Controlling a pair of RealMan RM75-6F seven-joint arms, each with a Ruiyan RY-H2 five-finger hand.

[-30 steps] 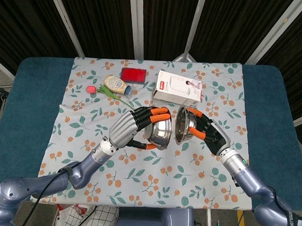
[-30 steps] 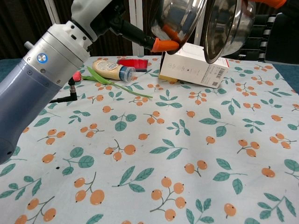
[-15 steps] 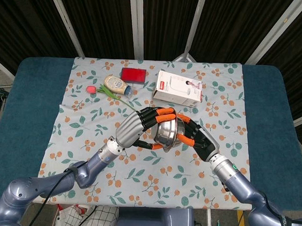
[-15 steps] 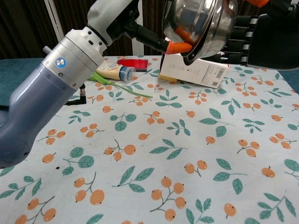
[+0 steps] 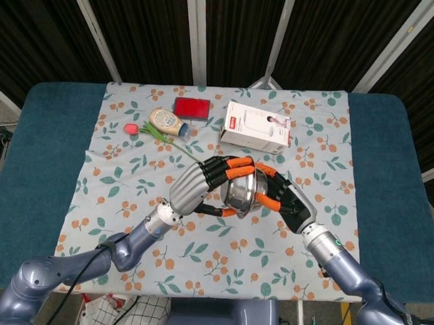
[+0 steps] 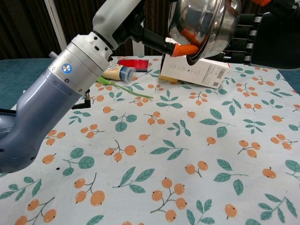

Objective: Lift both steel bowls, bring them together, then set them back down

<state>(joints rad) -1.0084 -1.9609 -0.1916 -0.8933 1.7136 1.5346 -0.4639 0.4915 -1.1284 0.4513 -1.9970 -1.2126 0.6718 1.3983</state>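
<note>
Two steel bowls are held in the air above the middle of the floral cloth, mouth to mouth and touching. My left hand (image 5: 200, 185) grips the left bowl (image 5: 239, 194) from its outer side, orange fingertips over the rim. My right hand (image 5: 283, 197) holds the right bowl (image 6: 226, 28) from the opposite side, and its fingers hide most of that bowl in the head view. In the chest view the left bowl (image 6: 194, 18) meets the right one rim to rim, high at the top edge, with my left hand (image 6: 136, 28) beside it.
A white carton (image 5: 257, 126) lies just behind the bowls. Further back left are a red flat case (image 5: 191, 107), a lying bottle (image 5: 168, 122) and an artificial tulip (image 5: 143, 129). The floral cloth (image 5: 221, 255) covers the blue table.
One second ago the bowls were apart with a gap between them. Both hands moved inward and the bowls now touch; since half a second ago they have only shifted slightly.
</note>
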